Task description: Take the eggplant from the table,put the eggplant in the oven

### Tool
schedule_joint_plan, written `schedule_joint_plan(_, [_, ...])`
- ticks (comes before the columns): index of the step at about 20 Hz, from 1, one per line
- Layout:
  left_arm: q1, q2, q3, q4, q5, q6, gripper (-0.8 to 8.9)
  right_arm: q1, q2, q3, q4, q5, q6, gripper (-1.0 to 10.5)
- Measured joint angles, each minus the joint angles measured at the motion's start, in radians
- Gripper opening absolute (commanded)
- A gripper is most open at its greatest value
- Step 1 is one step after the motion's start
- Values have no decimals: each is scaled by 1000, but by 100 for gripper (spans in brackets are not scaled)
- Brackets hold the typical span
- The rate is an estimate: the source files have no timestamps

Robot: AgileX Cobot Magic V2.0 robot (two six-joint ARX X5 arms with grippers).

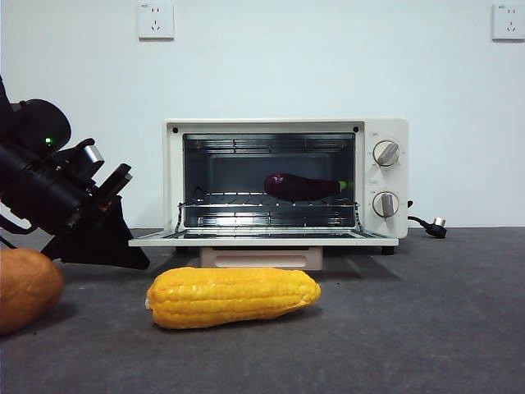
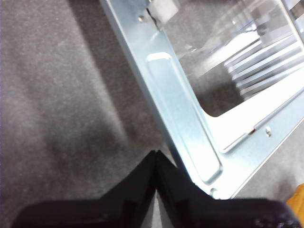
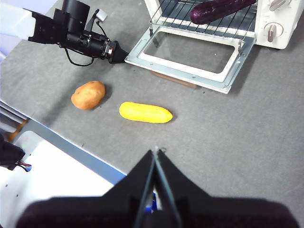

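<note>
The eggplant (image 1: 302,186) lies on the wire rack (image 1: 267,199) inside the oven (image 1: 285,182), toward the knob side, free of both grippers, so the placing looks done. The oven door (image 3: 190,57) hangs open, flat above the table (image 1: 426,328); judging by this, what may remain is shutting the door and backing the arms away, though the task sentence asks for neither. The left gripper (image 2: 156,159) sits low at the door's outer corner, its jaws closed on nothing, tips just beside the metal frame. The right gripper (image 3: 156,154) hovers high over the table, well apart from the oven, jaws closed and empty. The yellow corn (image 1: 234,296) and the orange-brown vegetable (image 1: 26,287) rest on the table in front.
</note>
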Motion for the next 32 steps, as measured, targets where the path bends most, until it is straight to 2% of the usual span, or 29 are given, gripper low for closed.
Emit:
schedule_joint_plan(3, [-2, 0, -4, 33, 28, -35, -7, 0, 0, 0, 0, 0, 0, -12])
schedule_joint_plan(8, [6, 0, -4, 166, 110, -145, -7, 0, 0, 0, 0, 11, 0, -12])
schedule_joint_plan(12, [1, -4, -3, 211, 134, -198, -7, 0, 0, 0, 0, 12, 0, -12])
schedule_joint_plan(19, [5, -33, 80, 227, 130, -223, -7, 0, 0, 0, 0, 11, 0, -12])
schedule_joint_plan(27, [-8, -40, 249, 241, 42, -224, -7, 0, 0, 0, 0, 16, 0, -12])
schedule_joint_plan(32, [-6, -41, 293, 210, 34, -224, -6, 0, 0, 0, 0, 26, 0, -12])
